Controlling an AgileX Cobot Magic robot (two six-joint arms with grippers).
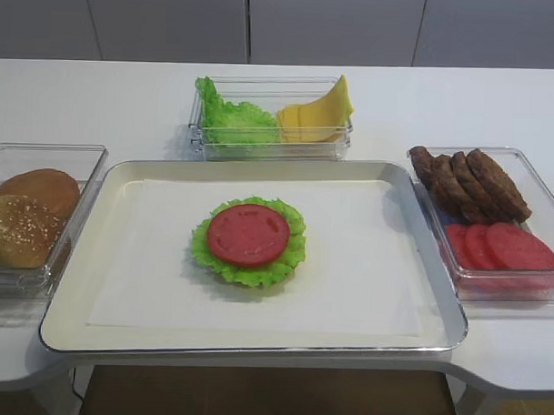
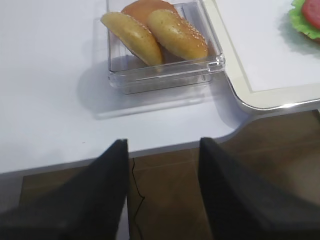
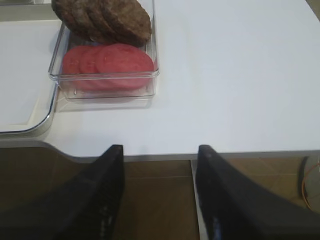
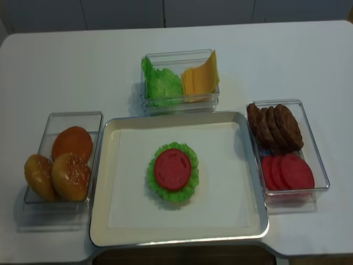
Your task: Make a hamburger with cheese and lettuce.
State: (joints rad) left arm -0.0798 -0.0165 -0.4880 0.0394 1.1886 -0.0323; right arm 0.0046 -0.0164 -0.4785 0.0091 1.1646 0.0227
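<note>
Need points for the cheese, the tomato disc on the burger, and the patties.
cheese (image 1: 318,113), exterior high view, middle of the front slice.
tomato disc (image 1: 249,234), exterior high view, centre of its top face.
patties (image 3: 105,19), right wrist view, face of the front patty.

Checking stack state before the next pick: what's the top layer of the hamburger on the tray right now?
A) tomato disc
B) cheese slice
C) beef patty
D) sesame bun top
A: a red tomato disc lies on top of the frilly lettuce leaf of the hamburger on the tray; the cheese is in its container at the back.
</note>
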